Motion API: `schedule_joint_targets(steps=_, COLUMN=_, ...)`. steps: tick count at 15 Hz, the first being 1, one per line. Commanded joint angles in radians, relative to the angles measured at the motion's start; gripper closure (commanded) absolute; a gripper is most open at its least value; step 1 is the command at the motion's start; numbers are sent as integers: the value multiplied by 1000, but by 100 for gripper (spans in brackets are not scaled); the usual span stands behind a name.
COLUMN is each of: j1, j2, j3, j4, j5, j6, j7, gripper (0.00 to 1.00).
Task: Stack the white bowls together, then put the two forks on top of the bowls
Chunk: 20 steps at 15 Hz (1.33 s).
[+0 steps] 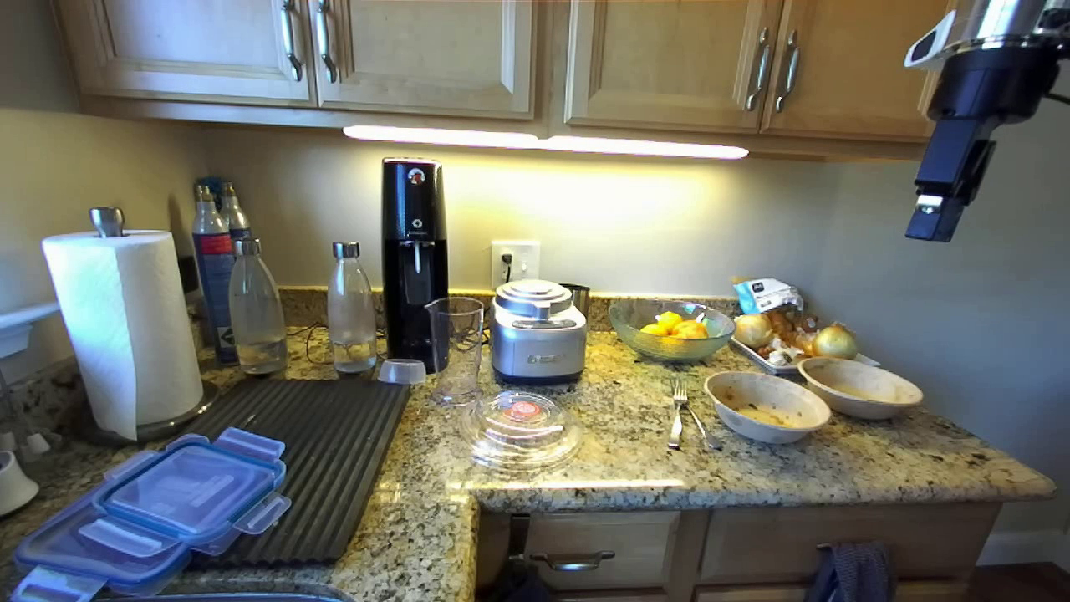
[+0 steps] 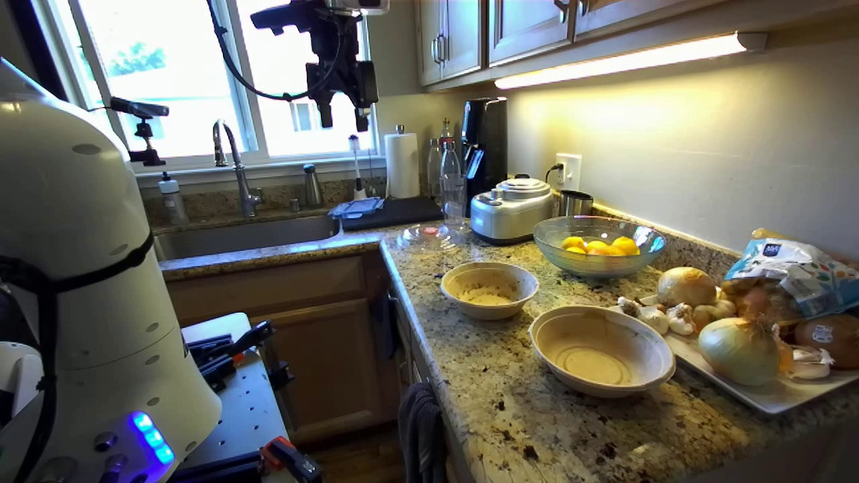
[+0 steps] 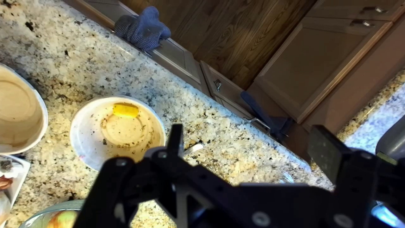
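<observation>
Two white bowls stand apart on the counter, both upright. One bowl (image 1: 765, 428) (image 2: 488, 310) (image 3: 123, 129) has dark crumbs inside, and the wrist view shows a yellow patch in it. The other bowl (image 1: 861, 407) (image 2: 590, 362) (image 3: 17, 98) sits beside it, close to the onion tray. Left of the crumbed bowl lie two silvery forks, one fork (image 1: 678, 418) straight and another fork (image 1: 705, 431) slanting against it. Only one handle end (image 3: 194, 148) shows in the wrist view. My gripper (image 1: 934, 227) (image 2: 344, 122) (image 3: 248, 129) hangs high above the counter, open, with nothing between its fingers.
Behind the bowls are a glass bowl (image 1: 673, 347) of yellow fruit and a tray (image 2: 765, 401) with onions and garlic. A clear glass dish (image 1: 522, 431) lies left of the forks. A silver appliance (image 1: 539, 343) stands at the back. Cabinets (image 1: 669, 58) hang over the counter.
</observation>
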Motion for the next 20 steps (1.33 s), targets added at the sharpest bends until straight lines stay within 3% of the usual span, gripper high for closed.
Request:
schedule_joint_targets(steps=1, j1=-12, j2=101, j3=8, j4=28, j5=-19, j6=80, j7=-32, gripper=0)
schedule_joint_targets(steps=8, j1=-26, j2=359, j3=55, j4=80, j5=-136, j6=349, j7=-8, gripper=0)
schedule_joint_targets(steps=11, j1=-50, j2=463, j3=82, j4=107, j5=-253, j6=420, j7=74, gripper=0)
schedule_joint_targets(steps=17, j1=-75, j2=629, j3=101, j4=185, j5=-488, j6=440, j7=426, gripper=0)
schedule_joint_targets(steps=19, j1=-61, j2=664, j3=92, j4=211, j5=-509, j6=424, j7=481, gripper=0)
schedule_joint_targets(steps=20, j1=-57, j2=636, j3=83, j4=184, j5=-472, j6=436, j7=409, gripper=0)
